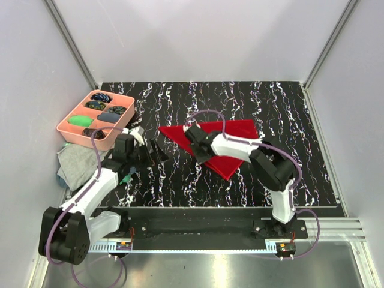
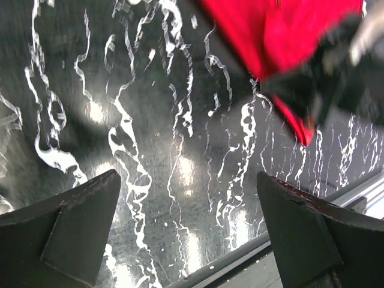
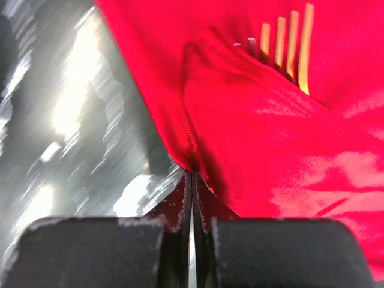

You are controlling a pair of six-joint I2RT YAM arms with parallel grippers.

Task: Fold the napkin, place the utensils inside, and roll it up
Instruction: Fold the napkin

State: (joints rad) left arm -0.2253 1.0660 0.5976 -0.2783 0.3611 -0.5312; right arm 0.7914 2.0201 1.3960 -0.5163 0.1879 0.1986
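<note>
The red napkin (image 1: 231, 144) lies as a flat triangle on the black marbled table (image 1: 288, 114). My right gripper (image 1: 193, 134) is shut on the napkin's left edge (image 3: 198, 144) and lifts a fold of it. Fork tines (image 3: 288, 42) stick out from under the raised cloth in the right wrist view; the rest of the utensils is hidden. My left gripper (image 1: 157, 153) is open and empty, low over the bare table (image 2: 180, 180) left of the napkin (image 2: 270, 36).
A pink tray (image 1: 67, 127) with compartments of small items stands at the back left. A pile of grey, green and blue cloths (image 1: 78, 165) lies beside my left arm. The table's near edge rail (image 2: 252, 252) shows in the left wrist view.
</note>
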